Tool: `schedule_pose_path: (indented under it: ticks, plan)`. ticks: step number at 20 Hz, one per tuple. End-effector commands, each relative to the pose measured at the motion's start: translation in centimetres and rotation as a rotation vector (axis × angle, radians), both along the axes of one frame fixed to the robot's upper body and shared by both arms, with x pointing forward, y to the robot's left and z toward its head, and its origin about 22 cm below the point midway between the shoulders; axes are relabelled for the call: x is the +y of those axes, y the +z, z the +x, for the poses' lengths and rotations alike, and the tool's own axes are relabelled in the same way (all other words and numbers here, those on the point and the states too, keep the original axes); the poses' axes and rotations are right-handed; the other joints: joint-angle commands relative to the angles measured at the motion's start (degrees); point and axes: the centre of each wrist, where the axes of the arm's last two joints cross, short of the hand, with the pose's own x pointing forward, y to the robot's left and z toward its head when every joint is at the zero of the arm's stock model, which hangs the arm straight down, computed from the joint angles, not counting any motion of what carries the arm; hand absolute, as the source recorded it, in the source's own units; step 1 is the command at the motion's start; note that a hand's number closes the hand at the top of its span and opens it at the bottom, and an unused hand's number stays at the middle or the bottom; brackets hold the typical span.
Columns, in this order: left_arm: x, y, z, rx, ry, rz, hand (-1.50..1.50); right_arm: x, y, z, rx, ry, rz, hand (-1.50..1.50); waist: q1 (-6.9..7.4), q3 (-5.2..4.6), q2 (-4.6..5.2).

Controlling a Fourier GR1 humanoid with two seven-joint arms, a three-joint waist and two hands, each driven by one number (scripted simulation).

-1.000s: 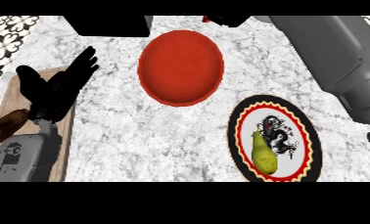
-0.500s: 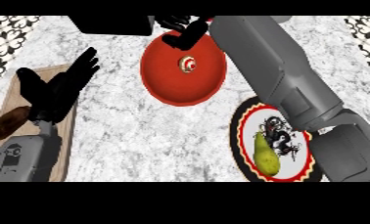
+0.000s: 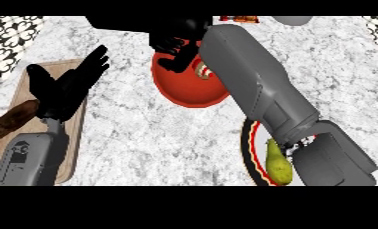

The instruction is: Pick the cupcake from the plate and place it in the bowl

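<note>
The cupcake [image 3: 203, 72], red and white, lies inside the red bowl [image 3: 184, 93] near its middle, partly hidden by my right forearm. My right hand [image 3: 176, 47] hovers over the bowl's far left rim with its fingers loosely bent, just left of the cupcake and not closed round it. The patterned plate [image 3: 252, 140] sits at the lower right, largely covered by my right arm, and a green pear [image 3: 278, 165] lies on it. At the left, my left hand [image 3: 66, 87] rests open, fingers up, above a wooden board.
A wooden cutting board [image 3: 77, 128] lies along the left edge with a brown item [image 3: 18, 116] on it. Small reddish items [image 3: 238, 19] and a grey object [image 3: 295, 20] stand at the counter's far edge. The patterned wall edge shows at top left.
My right arm has swung in from the right and reached over the bowl. The cupcake now lies in the bowl. The left hand has stayed where it was.
</note>
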Motion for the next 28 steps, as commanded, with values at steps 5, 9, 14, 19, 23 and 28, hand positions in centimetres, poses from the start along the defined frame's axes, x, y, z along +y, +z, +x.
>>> schedule_pose_path:
  ticks: [5,9,14,19,23,28]
  plan:
    - [-2.7,1.1,1.2,-0.016,-0.065,-0.001,0.0,-1.2,-3.0,-0.1,0.318,-0.1,0.033,-1.5,3.86,-0.03,0.45]
    - [-3.5,1.3,2.0,-0.001,-0.06,0.006,0.0,-1.4,-3.8,-0.4,0.305,-0.099,0.157,-1.5,3.42,0.05,0.76]
    - [-2.8,0.5,1.6,-0.028,-0.066,0.008,0.0,-0.8,-2.5,-0.3,0.246,-0.142,0.257,-1.5,4.21,0.0,0.96]
    - [-0.8,0.3,1.0,-0.021,-0.023,-0.004,0.0,-1.0,-1.6,0.2,0.23,-0.242,0.373,-1.5,1.97,0.04,0.56]
    - [-0.7,0.8,0.9,-0.022,-0.023,0.012,0.0,-2.6,-0.1,1.1,0.198,-0.336,0.458,-1.5,1.29,0.08,0.91]
    - [-1.0,0.8,0.8,-0.047,-0.006,-0.003,0.0,-9.1,0.4,2.7,0.183,-0.28,0.475,-1.5,0.97,0.15,1.39]
